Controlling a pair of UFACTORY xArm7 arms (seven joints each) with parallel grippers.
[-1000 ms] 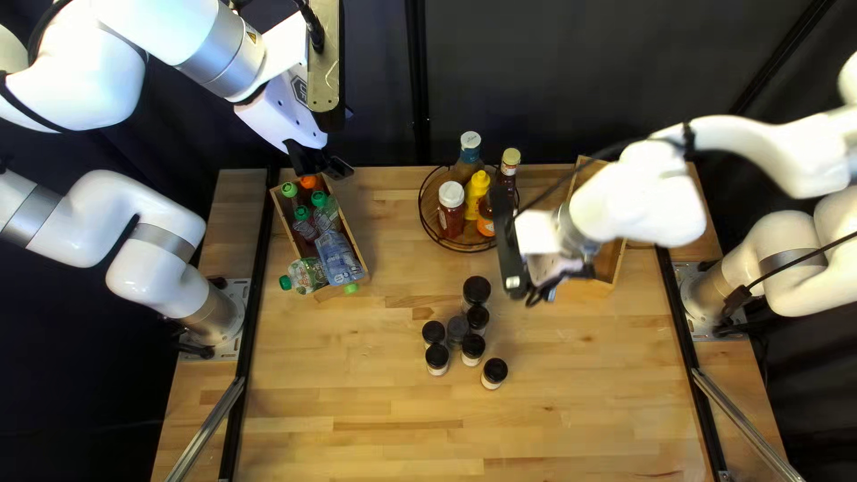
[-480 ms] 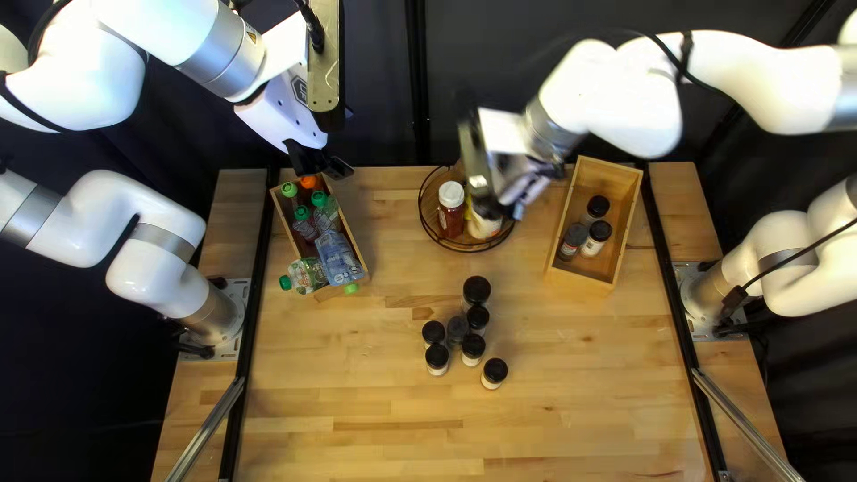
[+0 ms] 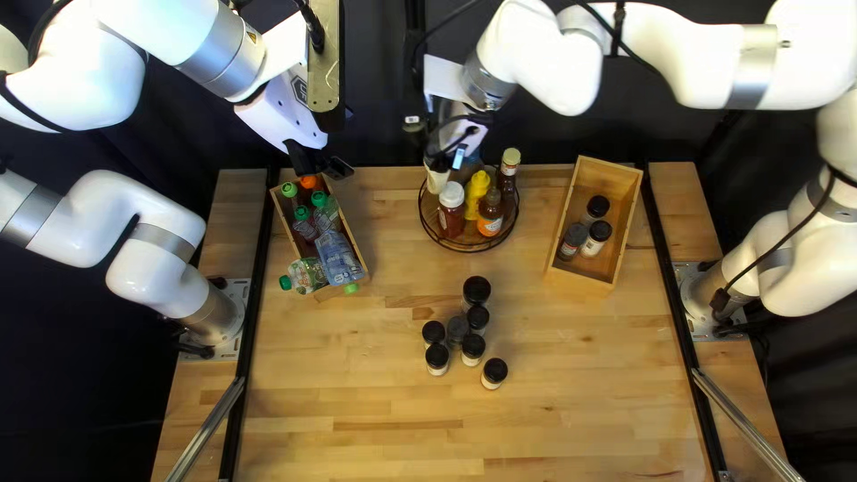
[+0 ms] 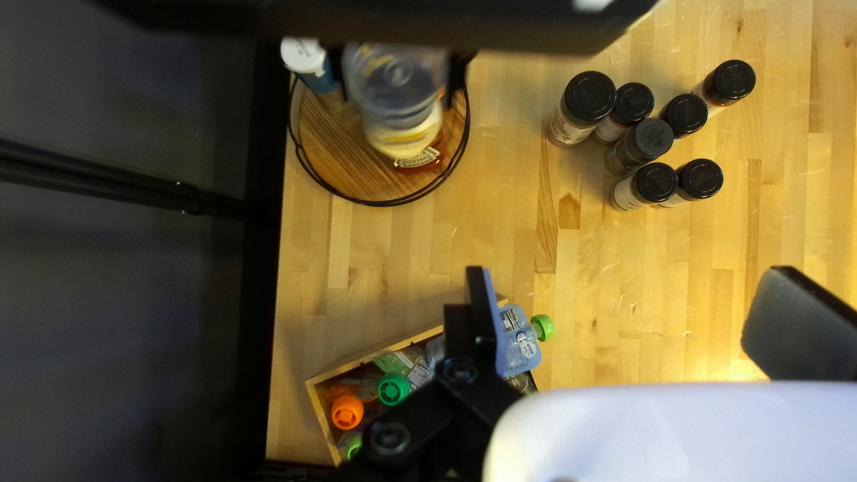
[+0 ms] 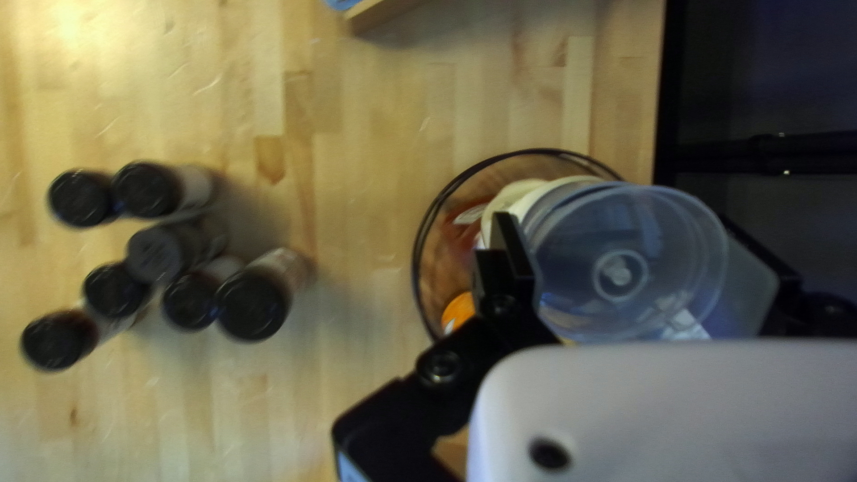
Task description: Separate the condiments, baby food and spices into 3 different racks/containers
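Below the right gripper, one round rack

Its jaws grasp one clear-topped bottle, with at least four other bottles beneath. The left gripper's jaws are released, near one box with six capped pouches. Well apart from both jaws, seven dark-capped jars stand on the surface.

Top left view: left arm raised at 10–11 o'clock, left gripper toward 5, fingers wide apart. Right arm spans 2 to 12, right gripper clamped, fingers part-spread.
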